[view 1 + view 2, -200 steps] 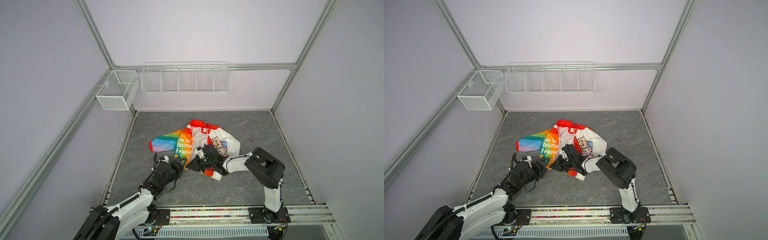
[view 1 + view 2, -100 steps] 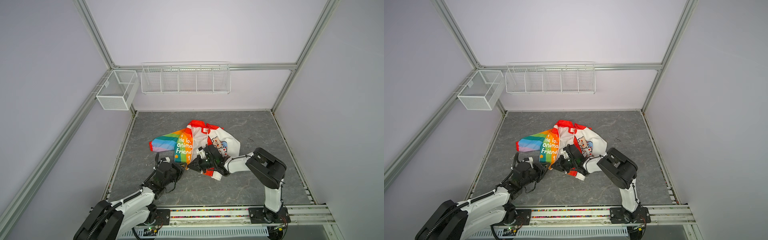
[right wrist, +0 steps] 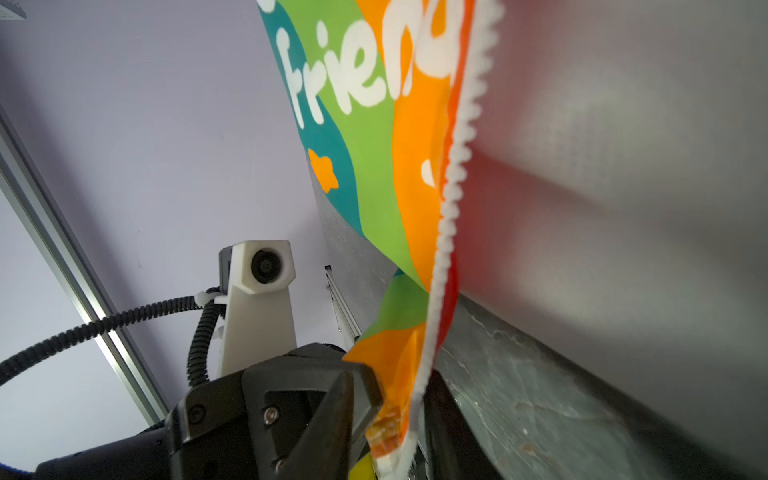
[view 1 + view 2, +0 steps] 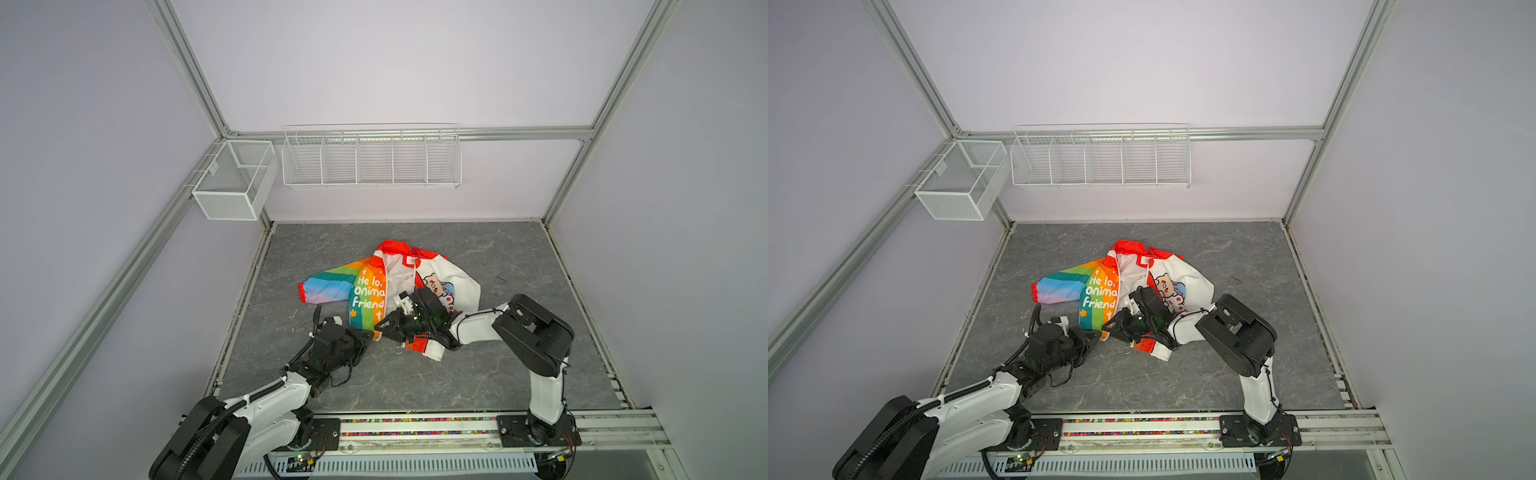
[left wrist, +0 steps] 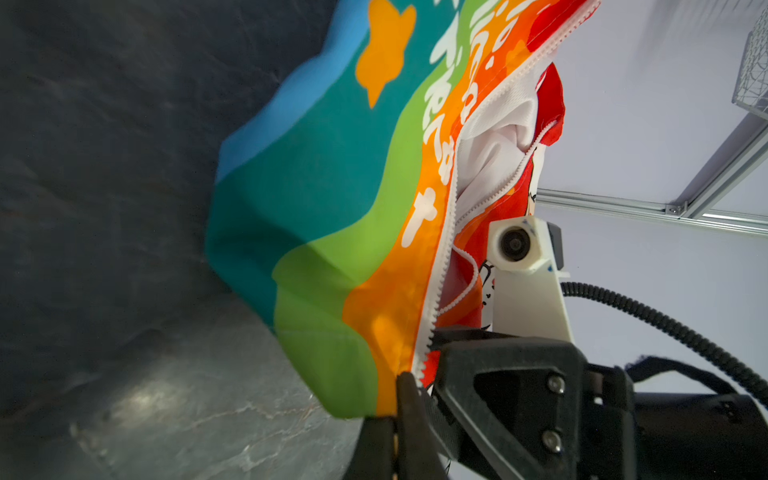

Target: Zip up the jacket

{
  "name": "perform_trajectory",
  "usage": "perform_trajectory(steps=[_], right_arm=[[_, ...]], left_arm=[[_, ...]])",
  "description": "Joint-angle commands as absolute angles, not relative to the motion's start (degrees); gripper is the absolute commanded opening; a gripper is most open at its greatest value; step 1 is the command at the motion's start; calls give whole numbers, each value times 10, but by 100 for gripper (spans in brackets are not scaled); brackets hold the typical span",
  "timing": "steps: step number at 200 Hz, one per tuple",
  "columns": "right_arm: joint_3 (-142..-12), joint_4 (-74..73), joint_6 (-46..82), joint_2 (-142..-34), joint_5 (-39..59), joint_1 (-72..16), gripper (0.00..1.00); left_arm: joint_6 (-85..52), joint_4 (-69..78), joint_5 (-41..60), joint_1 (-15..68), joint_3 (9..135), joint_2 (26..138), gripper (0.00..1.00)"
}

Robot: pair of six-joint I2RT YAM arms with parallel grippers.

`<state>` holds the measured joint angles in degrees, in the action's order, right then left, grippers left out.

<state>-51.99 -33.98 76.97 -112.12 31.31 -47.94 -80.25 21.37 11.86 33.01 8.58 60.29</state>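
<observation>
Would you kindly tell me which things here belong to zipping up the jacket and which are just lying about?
For the job: jacket, its white zipper, left claw shut on the hem, right claw beside it.
Lying about: wire rack and mesh basket on the walls.

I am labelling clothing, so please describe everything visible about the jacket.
The jacket is small, thin fabric: rainbow-striped panel and sleeve with white lettering, white panel with bear print, red collar, white lining. It lies spread out and unzipped on the grey table; the left gripper pinches its lower zipper corner.
</observation>
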Motion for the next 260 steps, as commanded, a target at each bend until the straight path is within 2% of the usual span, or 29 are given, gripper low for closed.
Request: perform_trajectory(steps=[1,22,42,50,68,84,97,169,260], right_arm=[[-533,-338,776,-1126,311,-473,27],[-542,-333,771,-1135,313,-469,21],[-549,-328,765,-1143,316,-467,11],[-549,-327,763,-1146,316,-467,7],[-543,-332,760,-1149,317,-464,7],[-538,-344,761,-1151,320,-462,7],[-535,-353,762,-1154,322,-461,7],[-528,-397,778,-1162,330,-462,7],[-508,-421,786,-1159,330,-461,7]], left_arm=[[-795,213,138,330,101,610,0],[-794,215,142,330,99,608,0],[-792,213,145,330,98,603,0],[-791,216,146,330,96,601,10],[-795,231,146,330,85,591,32],[-800,240,143,330,76,578,41],[-804,243,141,330,73,569,44],[-809,269,148,330,73,588,46],[-815,330,134,330,73,623,31]])
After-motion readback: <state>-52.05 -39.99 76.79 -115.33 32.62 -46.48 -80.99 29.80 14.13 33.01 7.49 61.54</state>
